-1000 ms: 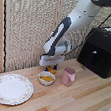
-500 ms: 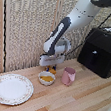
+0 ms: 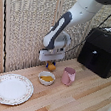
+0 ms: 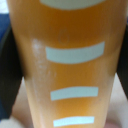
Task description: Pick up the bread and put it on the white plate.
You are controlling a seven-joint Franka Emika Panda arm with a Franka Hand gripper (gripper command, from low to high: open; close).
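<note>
1. Your tabletop (image 3: 80, 100) is bare light wood where the things stand, so the run from the bowl side across to the plate looks unobstructed.
2. Your black appliance (image 3: 101, 50) sits at the back on the exterior view's right, well apart from the route and unlikely to matter.
3. Your plate (image 3: 11, 88) lies flat at the exterior view's left, near the front, with nothing on it; that is where the bread should end.
4. Your hand (image 3: 52, 63) hangs above and just behind the bowl, pinching the bread between its short fingers; the wrist view is filled by an orange surface with pale bars, which suits a close grip.
5. Your cup (image 3: 68, 76) stands upright just beside the bowl, on the side away from the plate.
6. Your bowl (image 3: 46, 78) holds orange-yellow food; don't mistake it for the target.
7. Your bread (image 3: 51, 66) is clear of the tabletop, so I judge the lift done and the carry left.
</note>
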